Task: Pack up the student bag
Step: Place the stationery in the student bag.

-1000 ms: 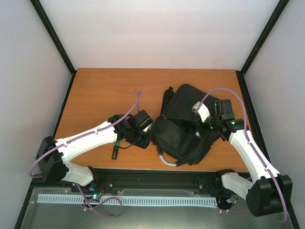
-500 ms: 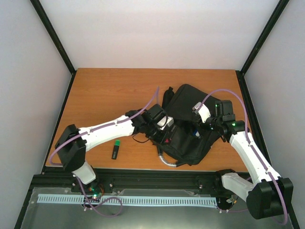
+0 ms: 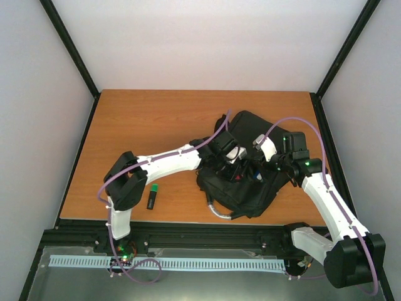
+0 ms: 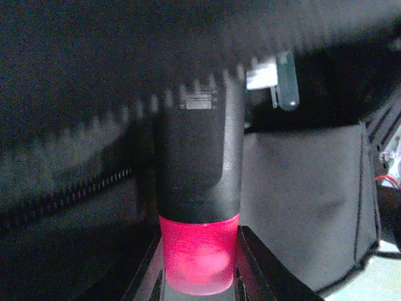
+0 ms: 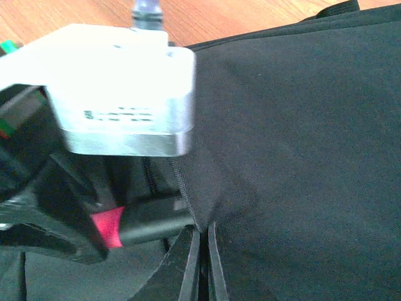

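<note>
My left gripper (image 4: 200,276) clamps the pink end of a black marker (image 4: 199,157) whose far end pokes straight ahead into the open zip of the student bag (image 3: 244,194), while my right gripper (image 5: 200,254), just opposite, pinches the bag's fabric edge at its fingertips.

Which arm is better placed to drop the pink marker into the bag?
Left: the left claw grips the pink-ended marker over the open student bag; the right claw pinches its edge.
</note>
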You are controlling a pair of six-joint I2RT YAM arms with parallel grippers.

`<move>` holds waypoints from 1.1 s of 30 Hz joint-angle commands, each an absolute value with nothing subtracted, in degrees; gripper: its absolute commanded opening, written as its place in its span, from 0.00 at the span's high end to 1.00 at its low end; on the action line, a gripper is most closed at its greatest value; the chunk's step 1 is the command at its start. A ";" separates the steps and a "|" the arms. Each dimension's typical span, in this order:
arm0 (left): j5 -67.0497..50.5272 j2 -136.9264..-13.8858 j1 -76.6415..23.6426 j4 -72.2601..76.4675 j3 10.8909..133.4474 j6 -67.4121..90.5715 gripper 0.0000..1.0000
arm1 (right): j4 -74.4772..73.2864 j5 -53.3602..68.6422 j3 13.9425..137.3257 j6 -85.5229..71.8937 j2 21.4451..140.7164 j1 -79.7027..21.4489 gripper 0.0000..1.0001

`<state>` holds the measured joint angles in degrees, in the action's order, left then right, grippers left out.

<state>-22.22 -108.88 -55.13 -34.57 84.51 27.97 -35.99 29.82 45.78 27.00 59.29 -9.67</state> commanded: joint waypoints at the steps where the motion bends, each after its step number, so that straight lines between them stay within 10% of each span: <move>1: -19.41 -111.80 -56.02 -35.03 89.67 25.80 0.83 | -33.33 34.00 46.09 27.23 58.19 -9.84 0.96; 14: -13.92 -102.69 -56.76 -34.89 85.10 26.10 0.52 | -33.74 35.21 46.35 27.55 59.72 -9.84 0.96; 33: -16.65 -102.04 -64.77 -12.33 70.14 36.07 0.99 | -33.99 35.32 46.33 27.83 59.59 -9.84 0.96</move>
